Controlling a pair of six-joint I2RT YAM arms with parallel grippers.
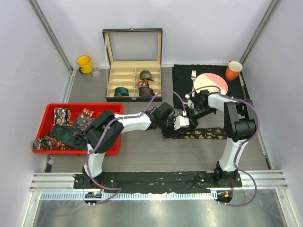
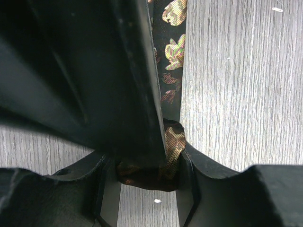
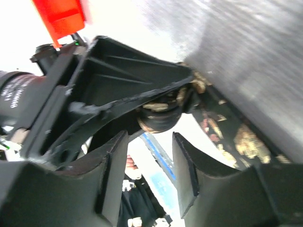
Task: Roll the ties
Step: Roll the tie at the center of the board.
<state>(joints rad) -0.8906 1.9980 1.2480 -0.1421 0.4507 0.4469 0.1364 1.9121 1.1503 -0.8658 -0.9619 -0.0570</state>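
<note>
While clamping the coiled end of the floral tie [image 1: 203,134] in the left hand [image 2: 147,176], holds the right hand [image 3: 149,137] open just beside that coil; shows the flat length stretched rightward across the middle of the table [image 1: 156,156].

Top view: the left hand [image 1: 183,124] and right hand [image 1: 191,116] meet at centre frame and cover one end of the tie [image 1: 203,134], so its rolled end cannot be inspected there. Left wrist view: a black part [image 2: 71,71], too close to focus, fills the upper left and hides one side of the strip, which the top edge cuts off. Right wrist view: the counter [image 3: 255,52] at upper right is blurred and washed out, and the rolled end sits half hidden behind the left hand.
</note>
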